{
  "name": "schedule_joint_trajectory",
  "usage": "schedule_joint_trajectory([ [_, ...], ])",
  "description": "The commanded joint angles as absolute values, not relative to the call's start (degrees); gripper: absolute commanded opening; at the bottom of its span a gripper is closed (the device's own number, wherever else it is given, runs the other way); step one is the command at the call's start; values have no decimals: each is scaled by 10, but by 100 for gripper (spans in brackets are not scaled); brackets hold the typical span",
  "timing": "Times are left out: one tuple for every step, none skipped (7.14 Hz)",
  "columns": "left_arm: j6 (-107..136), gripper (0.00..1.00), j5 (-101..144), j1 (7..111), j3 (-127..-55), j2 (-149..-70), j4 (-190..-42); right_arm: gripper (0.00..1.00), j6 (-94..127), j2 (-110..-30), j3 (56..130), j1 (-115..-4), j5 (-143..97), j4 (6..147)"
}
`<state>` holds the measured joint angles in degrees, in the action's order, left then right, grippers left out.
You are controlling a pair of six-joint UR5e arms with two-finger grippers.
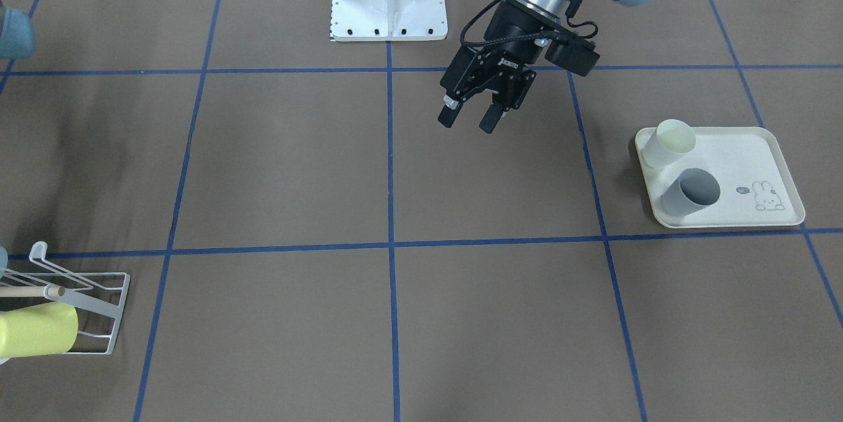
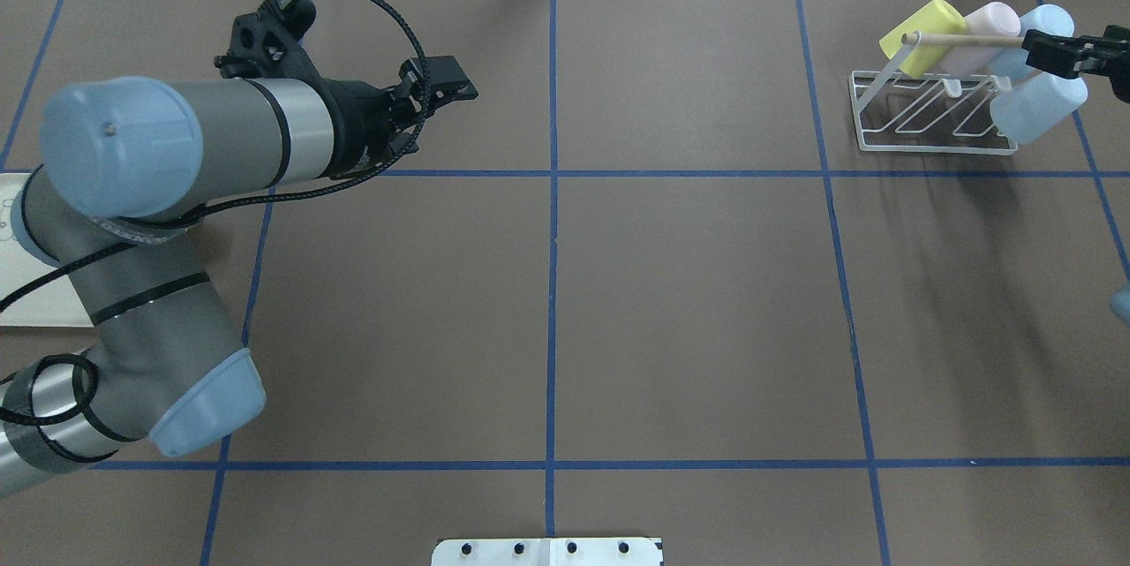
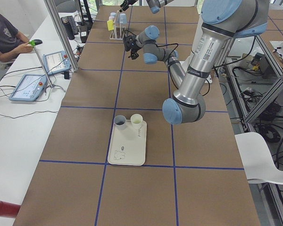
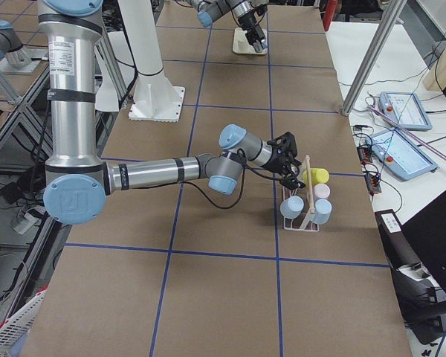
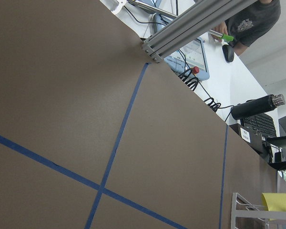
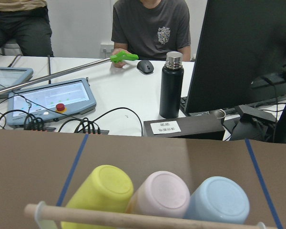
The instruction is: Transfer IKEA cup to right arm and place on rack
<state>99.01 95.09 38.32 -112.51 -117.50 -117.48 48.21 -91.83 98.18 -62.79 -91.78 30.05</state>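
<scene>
Hanging on the white wire rack [image 2: 918,117]: 4 pastel cups [image 2: 971,32]; 2 more wait on the cream tray [image 1: 737,158].
Black left gripper [image 1: 468,122] hovers spread and empty, likely bound for the tray; right gripper [image 2: 1046,54], beside the pale blue cup [image 2: 1037,109], cannot be read as open or closed.

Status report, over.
Left gripper open, empty, mid-table. Right gripper at rack, beside a light blue cup; grip state unclear. Grey cup, white cup on tray. Nothing seen in the way.

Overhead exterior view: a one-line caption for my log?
Left gripper empty over the table; right gripper at the wire rack, which holds four pastel cups.
</scene>
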Motion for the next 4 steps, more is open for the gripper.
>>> schedule_joint_trajectory([
  [902, 100, 1042, 449, -1180, -1164, -1040, 100, 489, -925, 1075, -639, -987, 391],
  [842, 100, 1087, 482, -1185, -1151, -988, 100, 521, -916, 1092, -638, -1016, 409],
  [769, 100, 1133, 519, -1187, -1118, -969, 100, 572, -894, 1096, -638, -1071, 410],
  [690, 100, 1177, 550, -1187, -1069, -969, 100, 637, -861, 1093, -637, -1117, 411],
])
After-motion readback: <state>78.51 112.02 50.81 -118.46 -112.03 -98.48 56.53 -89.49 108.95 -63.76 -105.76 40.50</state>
